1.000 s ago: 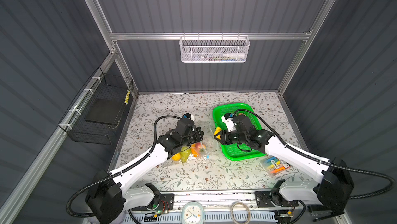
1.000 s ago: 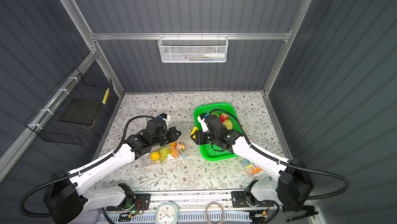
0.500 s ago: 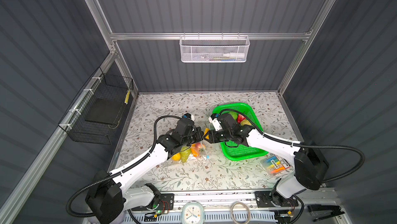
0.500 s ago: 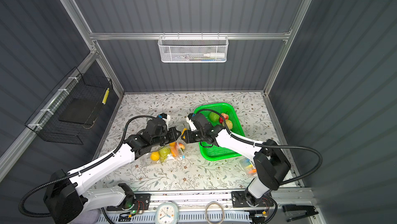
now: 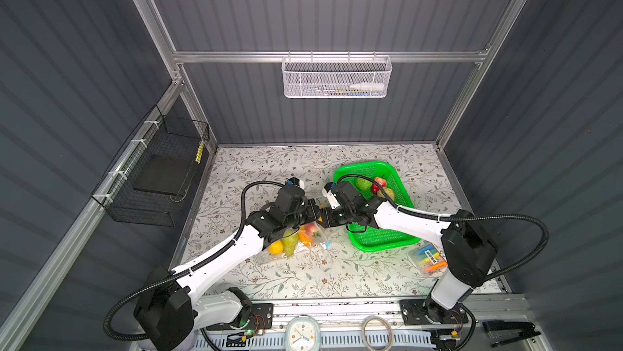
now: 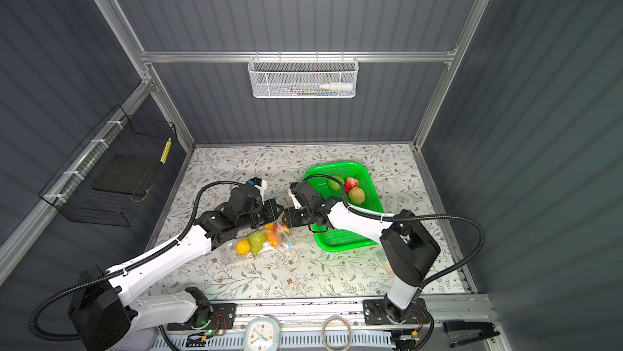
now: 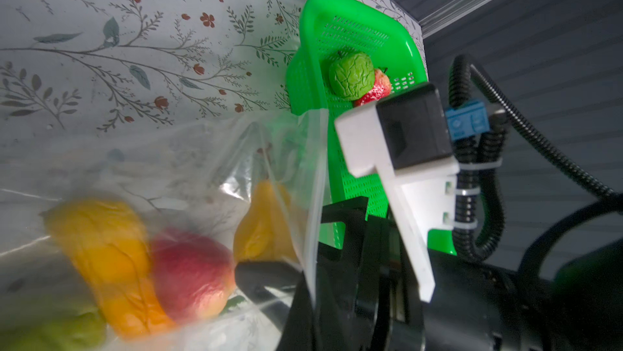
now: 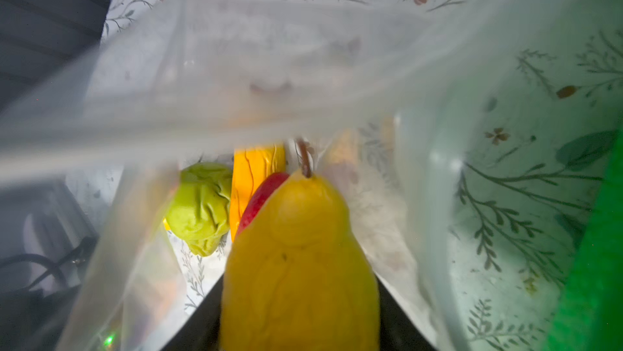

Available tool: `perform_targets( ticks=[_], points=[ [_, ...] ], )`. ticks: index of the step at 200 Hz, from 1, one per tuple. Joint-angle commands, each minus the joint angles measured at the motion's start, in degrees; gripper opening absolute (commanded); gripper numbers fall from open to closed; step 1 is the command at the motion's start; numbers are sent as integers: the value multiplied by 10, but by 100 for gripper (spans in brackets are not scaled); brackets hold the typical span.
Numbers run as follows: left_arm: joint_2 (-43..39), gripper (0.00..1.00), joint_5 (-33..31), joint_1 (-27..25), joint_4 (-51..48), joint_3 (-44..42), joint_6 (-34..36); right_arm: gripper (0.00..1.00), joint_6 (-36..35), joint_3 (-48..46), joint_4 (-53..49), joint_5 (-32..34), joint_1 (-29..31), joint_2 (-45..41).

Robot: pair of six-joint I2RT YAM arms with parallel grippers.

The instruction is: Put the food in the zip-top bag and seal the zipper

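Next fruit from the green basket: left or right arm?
Right. The right gripper is at the zip-top bag mouth with a yellow pear, and the green basket lies on that arm's side. The left gripper is shut on the bag's mouth edge, propping it open; releasing may let it sag.

White arm shells w/ blk joints, left arm (image 5: 229,251) lower left, right arm (image 5: 411,223) lower right, blk corrugated cables (image 7: 466,207), white cam bracket (image 7: 364,143), blue connector (image 7: 467,123).
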Motion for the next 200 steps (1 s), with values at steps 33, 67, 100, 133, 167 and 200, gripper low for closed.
perform_targets(
  ticks=[33, 67, 100, 133, 167, 200],
  points=[
    [-24, 0, -9, -3, -8, 8, -4, 71, -19, 4, -28, 47, 9, -36],
    [-33, 0, -15, -4, -7, 0, -6, 73, -27, -2, -51, 71, 8, -97],
    [-37, 0, -16, -4, -3, -8, -9, 73, -31, -33, -66, 105, -2, -174],
    [-45, 0, -21, -3, -15, -2, 1, 71, -23, -68, -72, 100, -25, -216],
    [-60, 0, -34, -4, -22, -3, 4, 62, -2, -97, -43, 66, -34, -206],
    [-65, 0, -36, -4, -30, -2, 4, 51, 29, -105, 2, 17, -34, -169]
  ],
)
